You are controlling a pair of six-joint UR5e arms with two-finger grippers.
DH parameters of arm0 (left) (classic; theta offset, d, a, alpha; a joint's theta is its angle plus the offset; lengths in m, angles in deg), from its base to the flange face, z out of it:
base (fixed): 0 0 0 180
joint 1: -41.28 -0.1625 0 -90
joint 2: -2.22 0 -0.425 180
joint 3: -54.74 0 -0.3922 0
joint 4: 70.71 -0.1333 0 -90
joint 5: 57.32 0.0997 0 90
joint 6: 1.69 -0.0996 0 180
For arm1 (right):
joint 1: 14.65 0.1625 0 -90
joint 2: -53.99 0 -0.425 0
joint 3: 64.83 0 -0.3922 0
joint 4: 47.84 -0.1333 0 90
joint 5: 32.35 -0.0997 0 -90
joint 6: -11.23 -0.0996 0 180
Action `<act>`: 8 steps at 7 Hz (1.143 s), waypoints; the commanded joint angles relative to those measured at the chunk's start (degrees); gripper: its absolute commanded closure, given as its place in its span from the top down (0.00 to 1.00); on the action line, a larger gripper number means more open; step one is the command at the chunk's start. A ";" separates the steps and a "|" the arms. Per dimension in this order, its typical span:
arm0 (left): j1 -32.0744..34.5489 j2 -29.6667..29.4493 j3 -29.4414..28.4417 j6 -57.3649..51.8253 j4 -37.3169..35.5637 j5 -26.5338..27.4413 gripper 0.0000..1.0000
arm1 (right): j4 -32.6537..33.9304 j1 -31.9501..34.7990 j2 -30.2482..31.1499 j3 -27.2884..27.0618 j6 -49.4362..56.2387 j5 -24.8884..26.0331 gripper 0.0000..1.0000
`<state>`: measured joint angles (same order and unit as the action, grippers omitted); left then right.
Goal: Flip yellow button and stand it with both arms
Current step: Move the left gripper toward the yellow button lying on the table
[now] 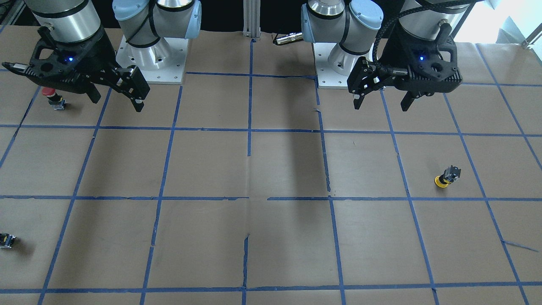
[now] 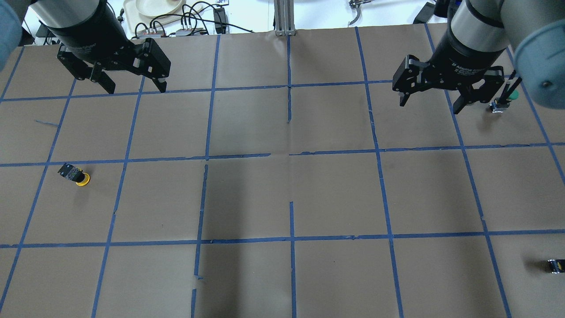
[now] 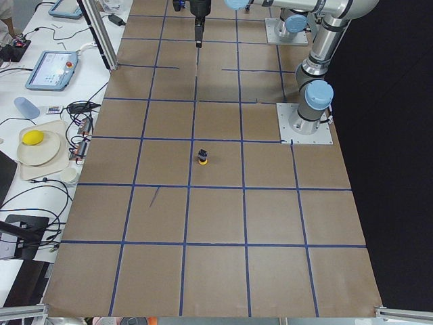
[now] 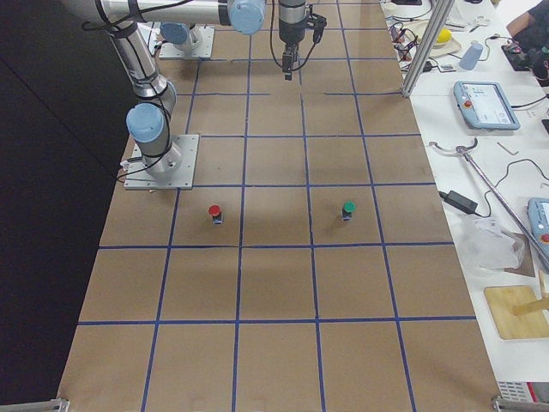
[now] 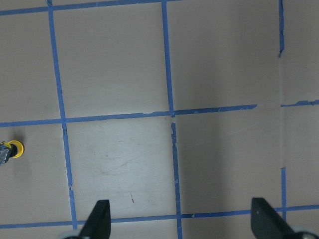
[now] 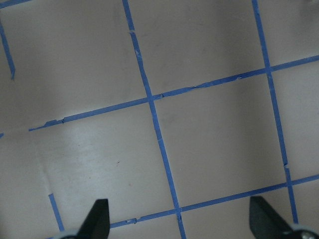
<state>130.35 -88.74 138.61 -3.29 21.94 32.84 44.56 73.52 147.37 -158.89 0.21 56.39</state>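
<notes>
One yellow button (image 1: 446, 176) stands cap-down on the surface (image 1: 288, 169), its round yellow cap underneath and its black body up. It is on the robot's left side, well apart from the left gripper (image 1: 381, 103). That and the right gripper (image 1: 117, 103) hang spread apart, holding nothing. Elsewhere: one red button (image 1: 51, 94), one green button (image 4: 348, 209)

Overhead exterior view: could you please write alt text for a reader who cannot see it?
The yellow button sits untouched on the left of a brown table marked with a blue tape grid. The left end effector and the right end effector hang open and empty above the far side.
</notes>
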 commanded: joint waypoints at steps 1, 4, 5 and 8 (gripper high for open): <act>-0.12 0.08 -0.02 0.99 0.25 -0.33 1.00 | -2.48 0.34 0.22 0.80 -0.14 -2.07 1.00; -4.66 -0.53 0.93 -2.15 0.51 0.01 0.99 | -2.23 1.04 3.04 0.99 0.29 -3.92 1.00; -8.43 -1.93 1.81 -9.49 1.04 0.19 0.99 | -2.32 1.13 2.95 1.07 0.04 -3.49 1.00; -21.70 -9.47 4.71 -33.30 -4.81 0.01 0.98 | -4.87 1.13 4.01 0.73 -0.06 -1.46 1.00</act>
<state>114.15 -94.84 142.22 -25.91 20.58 32.85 40.41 74.64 151.16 -157.96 0.12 54.65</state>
